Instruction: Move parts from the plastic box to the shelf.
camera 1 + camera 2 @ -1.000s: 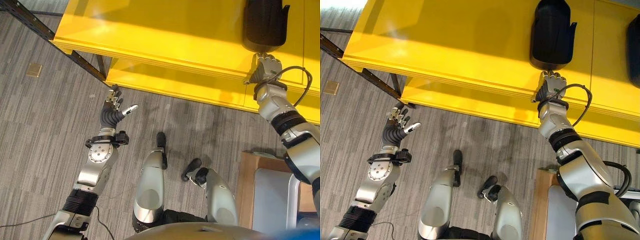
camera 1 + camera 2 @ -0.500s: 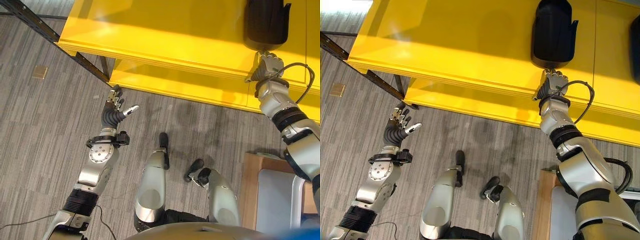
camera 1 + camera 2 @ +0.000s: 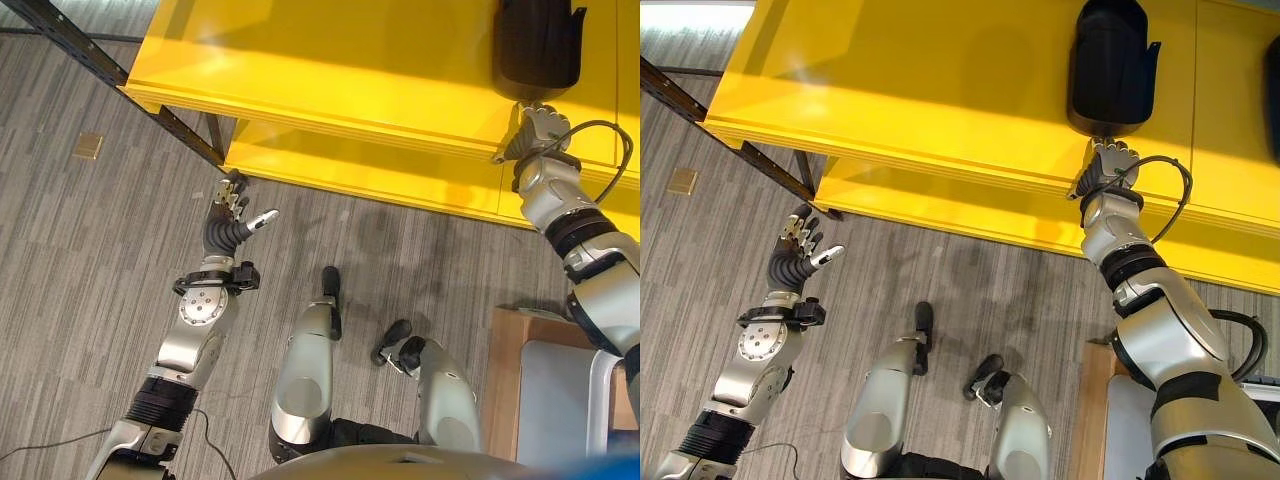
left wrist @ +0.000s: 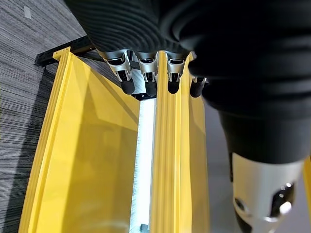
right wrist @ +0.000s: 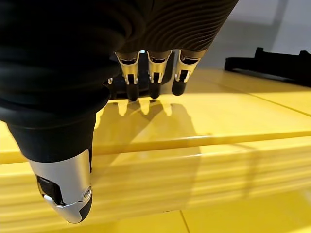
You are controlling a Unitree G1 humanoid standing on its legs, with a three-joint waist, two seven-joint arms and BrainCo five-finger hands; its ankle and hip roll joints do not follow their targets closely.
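Shelf: a bright yellow shelf (image 3: pixel 940 90) with two boards, an upper one and a lower one nearer the floor, runs across the far side of the scene on a dark metal frame (image 3: pixel 90 55).
Part: a black moulded part (image 3: pixel 1110 65) lies on the upper board at the far right, its near end close to the board's front edge.
Second part: another dark part (image 3: pixel 1272 95) sits at the right margin of the same board, mostly cut off.
Right hand: the right hand (image 3: pixel 1108 165) is at the front edge of the upper board, just below the black part's near end; its fingers (image 5: pixel 153 73) point at the part, relaxed and slightly bent, holding nothing. Whether the tips touch the part cannot be told.
Left hand: the left hand (image 3: pixel 232 215) is raised over the grey carpet floor (image 3: pixel 80 260), near the left end of the lower board, fingers spread and thumb out, empty.
Plastic box: a pale grey box (image 3: pixel 560 400) stands at the near right on a brown wooden surface (image 3: pixel 500 380); what it contains cannot be seen.
Floor detail: a small tan square plate (image 3: pixel 88 146) is set in the carpet at the left.
Writing: no readable print on the parts, the shelf or the box.
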